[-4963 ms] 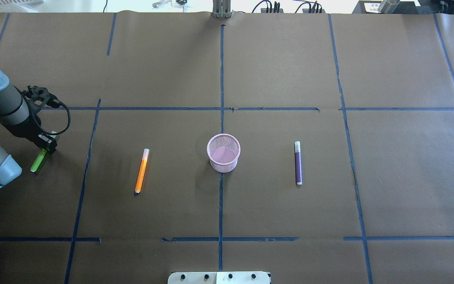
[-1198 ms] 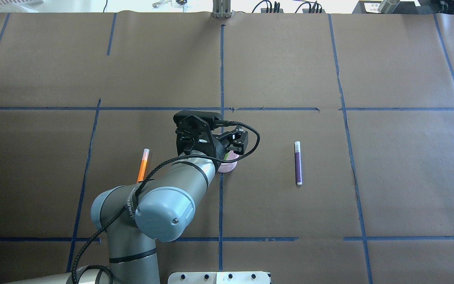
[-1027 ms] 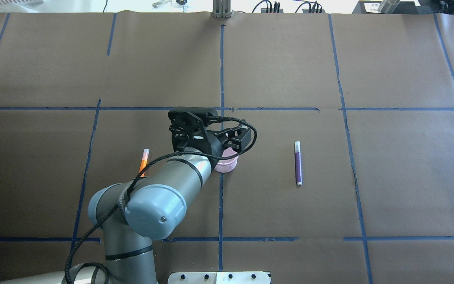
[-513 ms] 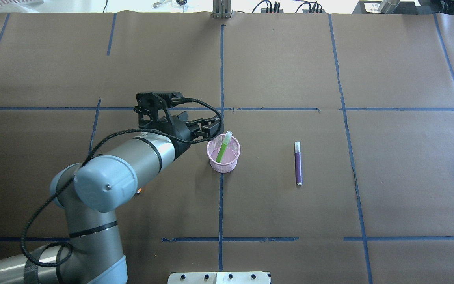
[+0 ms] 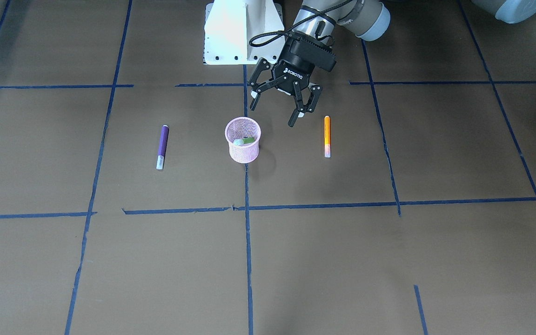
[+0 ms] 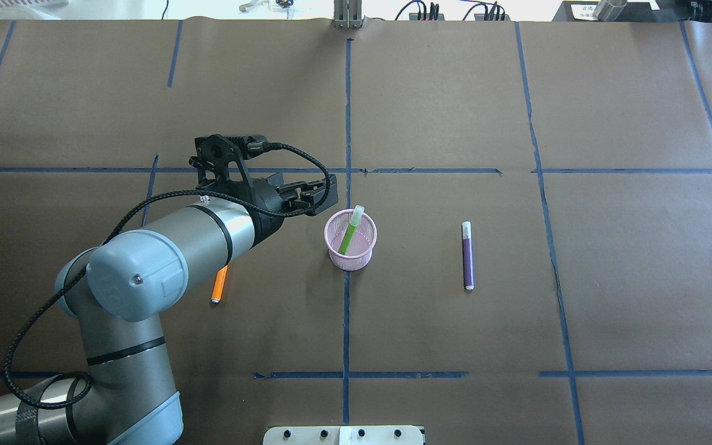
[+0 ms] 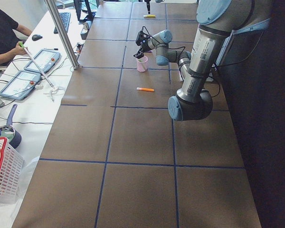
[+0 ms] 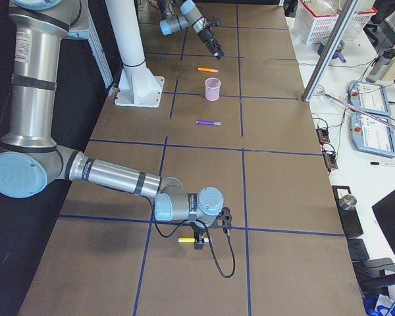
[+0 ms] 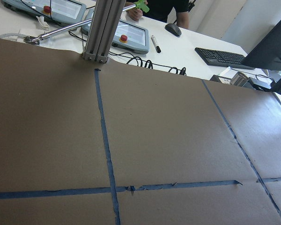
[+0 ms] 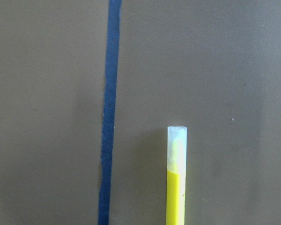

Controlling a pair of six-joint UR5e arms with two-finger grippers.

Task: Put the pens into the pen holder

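One pen is home; three are outstanding.

1. Slim orange marker pen [image 5: 327, 133]: lies flat on the brown paper-covered counter [image 6: 442, 93], well apart from the holder on its right in the overhead view. The left arm's forearm hangs over its upper half there. Not collected.
2. Left gripper [image 5: 272, 114]: jaws spread wide, holding nothing, poised above the counter just beside the holder on the orange pen's side.
3. Small round pink wire-mesh pen holder [image 6: 351, 261]: stands upright on a blue tape line [image 6: 347, 123]. The slim green marker pen [image 6: 348, 232] stands inside, tilted, with its pale cap end propped on the far rim. Collected.
4. Slim purple marker pen [image 6: 468, 259]: lies flat to the holder's right, well apart. Not collected.
5. Slim yellow marker pen [image 10: 176, 187]: lies far off at the robot's right end. The right gripper [image 8: 199, 242] sits low at one end of it. I cannot tell whether its jaws are spread or closed, but they do not grip the pen.

Judgement: the tilted green pen takes up part of the holder's mouth, so later drops need care. No object shows between the loose pens and the holder.
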